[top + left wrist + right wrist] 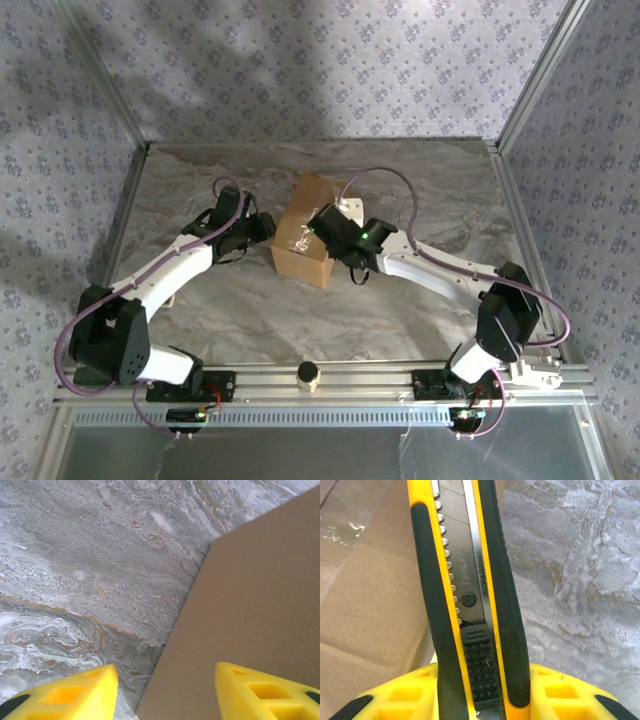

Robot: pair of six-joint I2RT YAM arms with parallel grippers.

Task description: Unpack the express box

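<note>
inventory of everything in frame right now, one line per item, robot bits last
express box: 1, tan-brown cardboard with clear tape on top, mid-table between the two grippers
utility knife: 1, yellow and black, held in the right gripper, next to the box
table: 1, grey marbled top, under everything
round item: 1, beige with a dark top, on the near rail between the arm bases; too small to identify
wall panels: grey floral pattern, behind and on both sides of the table
left gripper: 1, yellow fingers, jaws open, at the box's left side
right gripper: 1, yellow fingers, jaws shut on the knife, at the box's right side
left arm, right arm: 2, white and black, purple cables
</note>
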